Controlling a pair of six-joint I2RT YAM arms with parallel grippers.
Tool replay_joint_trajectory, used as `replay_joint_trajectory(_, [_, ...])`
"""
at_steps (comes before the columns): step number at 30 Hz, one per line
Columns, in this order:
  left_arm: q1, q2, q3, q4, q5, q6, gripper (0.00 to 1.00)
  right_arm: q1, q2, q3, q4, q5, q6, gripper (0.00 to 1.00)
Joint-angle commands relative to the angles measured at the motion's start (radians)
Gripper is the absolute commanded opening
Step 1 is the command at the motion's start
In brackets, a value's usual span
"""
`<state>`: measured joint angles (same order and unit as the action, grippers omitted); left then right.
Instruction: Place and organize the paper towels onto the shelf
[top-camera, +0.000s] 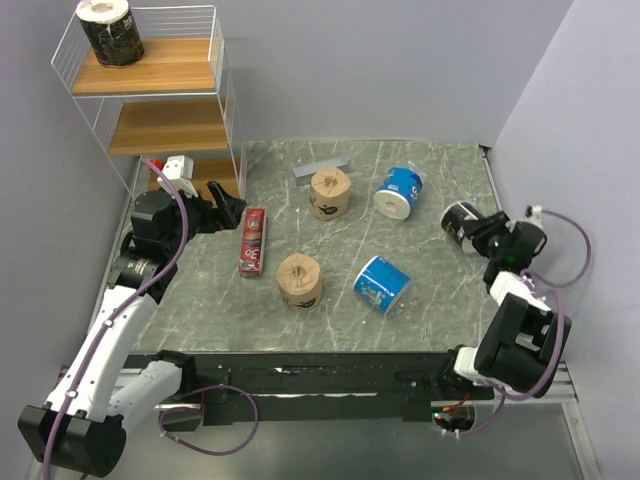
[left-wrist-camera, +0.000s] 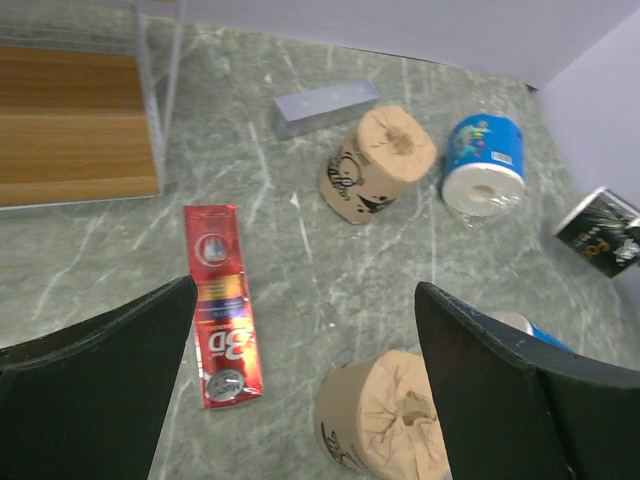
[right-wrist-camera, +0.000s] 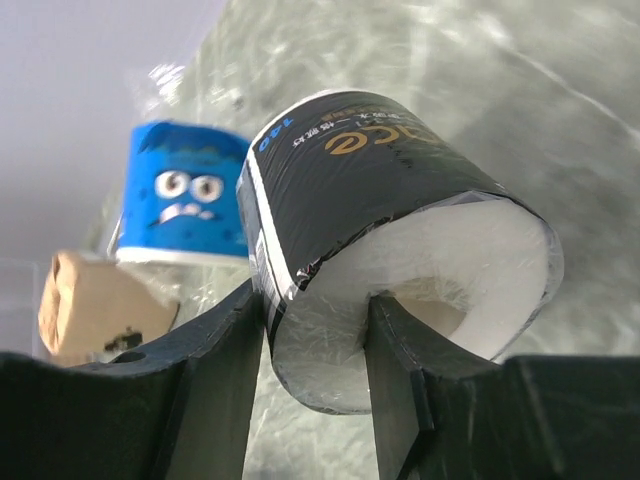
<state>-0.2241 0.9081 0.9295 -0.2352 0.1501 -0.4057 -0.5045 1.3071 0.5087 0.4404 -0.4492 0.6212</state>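
My right gripper is shut on a black paper towel roll lifted over the table's right side, one finger inside its core and one on its outer wall. Another black roll stands on the top board of the white wire shelf at the far left. Two tan rolls and two blue rolls sit mid-table. My left gripper hangs open in front of the shelf, above and just left of the nearer tan roll.
A flat red box lies beside the left gripper. A grey bar rests at the back near the far tan roll. The shelf's middle and bottom boards carry no rolls. Walls close off the left, back and right.
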Motion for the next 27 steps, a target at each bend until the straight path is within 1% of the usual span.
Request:
replay_joint_trajectory(1, [-0.001,-0.035,0.032,-0.015,-0.142,0.001,0.96,0.139,-0.106,0.175,-0.175,0.089,-0.178,0.26])
replay_joint_trajectory(2, [-0.003,-0.04,0.034,-0.021,-0.145,-0.002,0.97,0.165,-0.124,0.203,-0.246,0.115,-0.201,0.26])
replay_joint_trajectory(4, [-0.001,-0.06,0.037,-0.032,-0.226,-0.008,0.96,0.225,-0.14,0.285,-0.322,0.141,-0.258,0.25])
replay_joint_trajectory(5, [-0.001,-0.067,0.037,-0.036,-0.247,-0.01,0.96,0.282,-0.156,0.31,-0.385,0.17,-0.268,0.25])
replay_joint_trajectory(7, [-0.003,-0.087,0.038,-0.047,-0.283,-0.025,0.96,0.343,-0.172,0.382,-0.431,0.19,-0.304,0.25])
replay_joint_trajectory(8, [-0.003,-0.09,0.043,-0.055,-0.349,-0.044,0.96,0.418,-0.181,0.408,-0.46,0.196,-0.316,0.25])
replay_joint_trajectory(9, [-0.003,-0.095,0.07,-0.079,-0.391,-0.074,0.97,0.455,-0.183,0.437,-0.507,0.207,-0.343,0.25])
replay_joint_trajectory(10, [-0.003,-0.098,0.092,-0.151,-0.441,-0.147,0.96,0.499,-0.18,0.503,-0.541,0.216,-0.36,0.24])
replay_joint_trajectory(11, [-0.001,-0.1,0.115,-0.188,-0.502,-0.18,0.97,0.555,-0.164,0.537,-0.571,0.228,-0.376,0.24])
replay_joint_trajectory(12, [-0.001,-0.103,0.156,-0.219,-0.511,-0.203,0.96,0.651,-0.155,0.568,-0.619,0.256,-0.409,0.24])
replay_joint_trajectory(14, [-0.001,-0.117,0.193,-0.282,-0.515,-0.216,0.96,0.743,-0.119,0.657,-0.652,0.282,-0.452,0.24])
replay_joint_trajectory(15, [-0.001,-0.126,0.23,-0.295,-0.512,-0.217,0.96,0.846,-0.1,0.691,-0.699,0.302,-0.469,0.24])
replay_joint_trajectory(16, [-0.001,-0.146,0.245,-0.306,-0.511,-0.216,0.96,0.892,-0.059,0.762,-0.719,0.319,-0.489,0.24])
replay_joint_trajectory(17, [-0.001,-0.155,0.264,-0.334,-0.514,-0.217,0.96,0.952,-0.034,0.799,-0.744,0.339,-0.53,0.24])
replay_joint_trajectory(18, [-0.001,-0.178,0.302,-0.346,-0.526,-0.223,0.97,1.045,-0.008,0.879,-0.768,0.384,-0.55,0.24])
replay_joint_trajectory(20, [-0.001,-0.201,0.339,-0.381,-0.541,-0.234,0.97,1.133,0.073,0.95,-0.819,0.412,-0.596,0.24])
replay_joint_trajectory(21, [-0.001,-0.221,0.389,-0.403,-0.561,-0.255,0.96,1.171,0.099,0.977,-0.824,0.431,-0.606,0.25])
replay_joint_trajectory(22, [-0.001,-0.233,0.414,-0.415,-0.558,-0.257,0.96,1.243,0.15,1.022,-0.818,0.447,-0.612,0.25])
replay_joint_trajectory(24, [-0.001,-0.264,0.471,-0.418,-0.544,-0.248,0.97,1.306,0.205,1.086,-0.816,0.448,-0.666,0.25])
replay_joint_trajectory(25, [-0.001,-0.27,0.488,-0.42,-0.534,-0.239,0.96,1.363,0.269,1.117,-0.822,0.448,-0.682,0.25])
replay_joint_trajectory(27, [-0.003,-0.275,0.54,-0.441,-0.524,-0.226,0.96,1.422,0.338,1.184,-0.861,0.494,-0.742,0.26])
